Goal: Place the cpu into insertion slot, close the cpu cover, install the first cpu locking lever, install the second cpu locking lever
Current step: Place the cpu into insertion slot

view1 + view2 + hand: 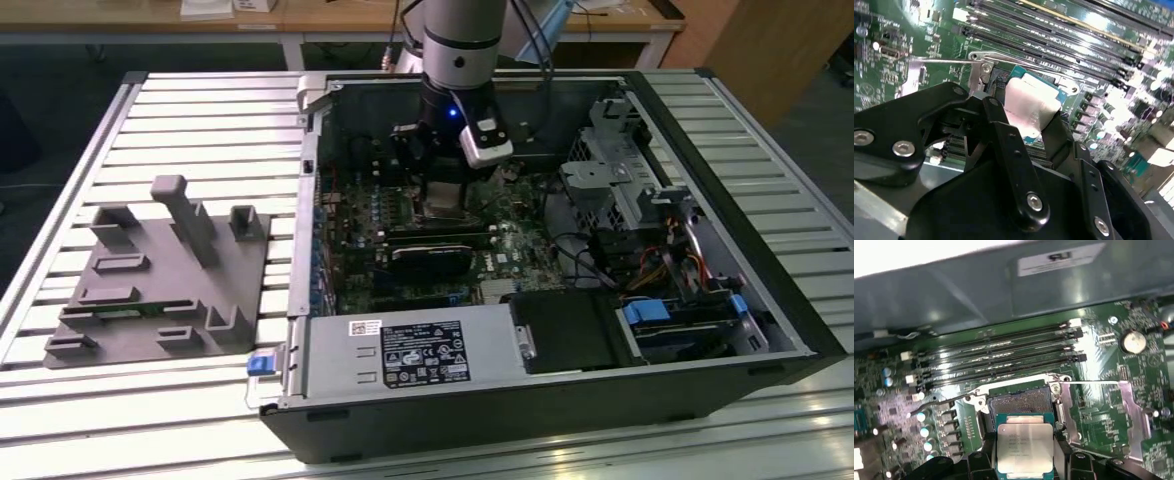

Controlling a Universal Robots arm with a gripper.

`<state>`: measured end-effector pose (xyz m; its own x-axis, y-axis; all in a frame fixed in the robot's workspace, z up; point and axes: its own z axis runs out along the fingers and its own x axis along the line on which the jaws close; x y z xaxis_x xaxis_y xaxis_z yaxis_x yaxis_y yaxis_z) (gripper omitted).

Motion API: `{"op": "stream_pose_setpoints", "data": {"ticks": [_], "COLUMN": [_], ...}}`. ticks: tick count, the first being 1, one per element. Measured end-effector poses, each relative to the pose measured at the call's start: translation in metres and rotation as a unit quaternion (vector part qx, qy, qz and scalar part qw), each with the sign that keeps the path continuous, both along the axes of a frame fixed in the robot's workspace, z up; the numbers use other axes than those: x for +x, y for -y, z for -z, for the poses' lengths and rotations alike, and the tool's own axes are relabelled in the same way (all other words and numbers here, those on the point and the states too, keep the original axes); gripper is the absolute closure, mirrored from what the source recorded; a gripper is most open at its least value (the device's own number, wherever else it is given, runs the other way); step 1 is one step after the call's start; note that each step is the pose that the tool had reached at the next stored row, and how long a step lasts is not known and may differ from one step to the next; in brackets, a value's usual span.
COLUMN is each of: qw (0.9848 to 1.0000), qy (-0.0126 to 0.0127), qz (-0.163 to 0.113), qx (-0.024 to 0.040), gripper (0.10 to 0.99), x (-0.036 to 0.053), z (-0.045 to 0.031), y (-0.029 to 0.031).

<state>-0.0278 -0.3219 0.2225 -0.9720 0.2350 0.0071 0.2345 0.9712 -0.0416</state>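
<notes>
Step one, placement. Claw (pixel 1024 462) pinching cpu (pixel 1024 442) by edges, close over uncovered insertion slot (pixel 1019 402), far middle of computer case (pixel 561 420); not seated. Seating judged to need square alignment, gentle lowering.

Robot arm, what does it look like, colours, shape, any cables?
The arm is a silver-grey tube ending in a black wrist with a small blue light and a pale camera block; dark cables run beside it. The claw is black jointed links with silver screws.
</notes>
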Motion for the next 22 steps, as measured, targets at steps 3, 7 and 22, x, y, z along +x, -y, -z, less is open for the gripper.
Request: {"op": "stream_pose_setpoints", "data": {"ticks": [3,7,22], "qw": [0.9997,0.9982,0.9815], "qy": [0.0000,0.0000,0.0000], "qz": [0.026,0.060,0.192], "qx": [0.0000,0.0000,0.0000], "gripper": [0.549,0.549,0.549], "x": [0.0000,0.0000,0.0000], "z": [0.0002,0.0005,0.0014], "y": [0.0000,0.0000,0.0000]}}
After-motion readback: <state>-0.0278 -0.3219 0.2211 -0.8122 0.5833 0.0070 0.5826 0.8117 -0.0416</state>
